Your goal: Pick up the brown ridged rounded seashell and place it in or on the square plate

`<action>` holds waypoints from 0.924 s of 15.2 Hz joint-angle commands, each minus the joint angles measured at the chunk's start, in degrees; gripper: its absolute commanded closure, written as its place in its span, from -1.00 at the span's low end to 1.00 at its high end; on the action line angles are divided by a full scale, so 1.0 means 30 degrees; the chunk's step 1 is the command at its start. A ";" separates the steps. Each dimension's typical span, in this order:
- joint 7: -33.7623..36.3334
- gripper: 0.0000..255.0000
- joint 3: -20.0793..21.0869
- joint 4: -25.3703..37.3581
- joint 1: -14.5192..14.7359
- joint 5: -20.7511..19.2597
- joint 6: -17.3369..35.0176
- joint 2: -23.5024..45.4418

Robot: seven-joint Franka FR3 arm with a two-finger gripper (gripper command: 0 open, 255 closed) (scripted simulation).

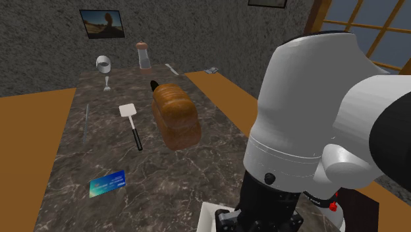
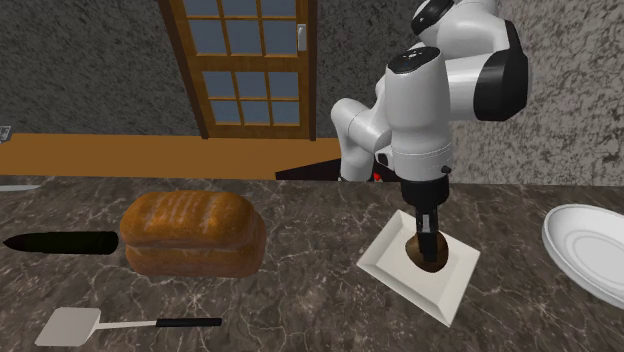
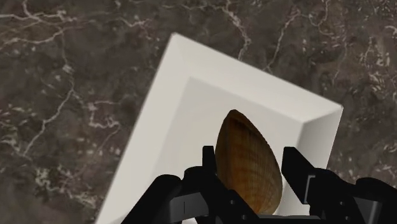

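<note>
Black gripper point(image 3: 249, 153), low in the wrist view, points straight down over the square plate point(image 3: 184, 114), brown seashell point(image 3: 245, 165) upright at its tip, base hidden; whether it grips, I cannot tell.

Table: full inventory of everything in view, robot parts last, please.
seashell: 1, brown, at the gripper, over the square plate
square plate: 1, white, below the gripper
bread loaf: 1, brown, mid-table
knife: 1, black, at the loaf's end
spatula: 1, white, black handle, beside the loaf
card: 1, blue, shoulder view's lower left
round plate: 1, white, second exterior view's right edge
cup: 1, white, far end
fork: 1, grey, by the cup
shaker: 1, clear, far end
table: 1, dark marbled, under everything
arm: 1, white
gripper: 1, black, over the square plate
</note>
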 commanded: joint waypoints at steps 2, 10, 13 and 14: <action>0.0005 -1.00 0.0035 -0.0015 0.0003 0.0013 0.0013 0.0012; 0.0254 -1.00 -0.1539 0.0989 -0.0026 -0.1108 -0.1634 -0.0236; 0.0315 -1.00 -0.1921 0.1292 -0.0053 -0.1387 -0.2054 -0.0258; 0.0315 -1.00 -0.1921 0.1292 -0.0052 -0.1387 -0.2054 -0.0258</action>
